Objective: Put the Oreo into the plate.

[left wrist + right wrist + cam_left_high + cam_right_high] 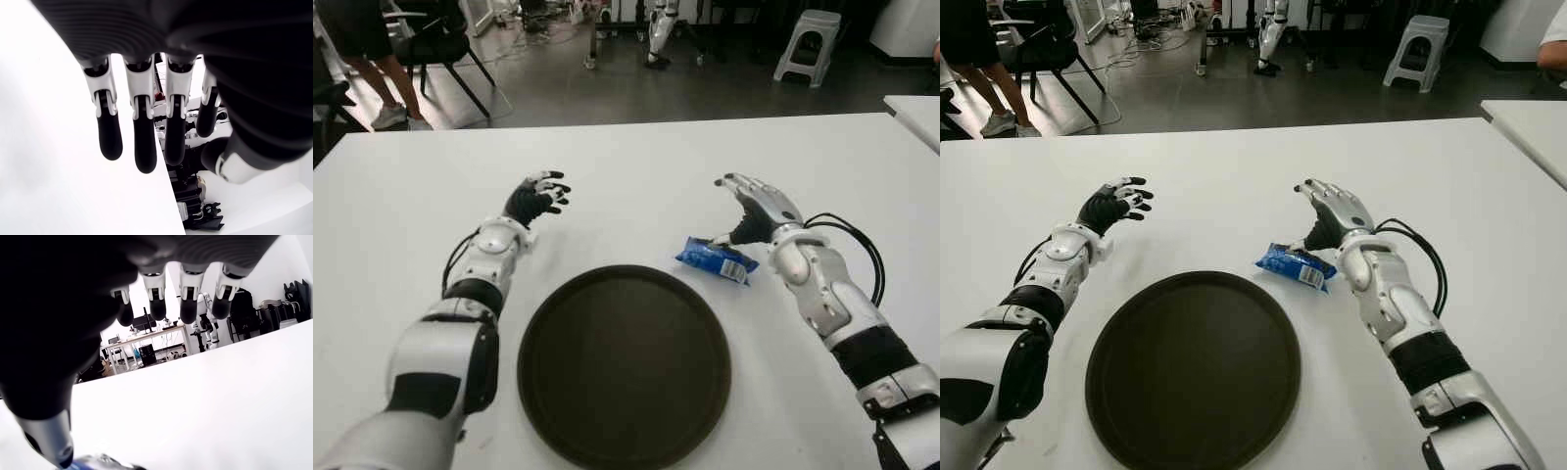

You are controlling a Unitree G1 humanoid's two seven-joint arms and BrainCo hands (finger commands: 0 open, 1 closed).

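Oreo pack not yet lifted, plate waiting

Nothing has gone into the plate (558, 411) so far — its dark round surface shows bare, and the whole carry is left to do. The blue Oreo pack (716, 258) lies flat on the white bench (636, 166), just below the thumb of the right hand (756, 208) and just off the plate's far right rim, apart from it by a narrow strip of bench.

The right hand's fingers (190, 311) are spread and hold nothing; the thumb tip comes down at the pack's upper edge, touching it or nearly so, though I cannot tell which. In my judgement this is the approach to a grasp: closing on the pack, lifting and moving it over the plate all remain.

The pack's long axis runs slantwise — one end toward the bench's middle, the other, with a pale label, toward the right forearm.

The left hand (536, 199) shows beyond the plate's left side, fingers (109, 137) extended and empty.
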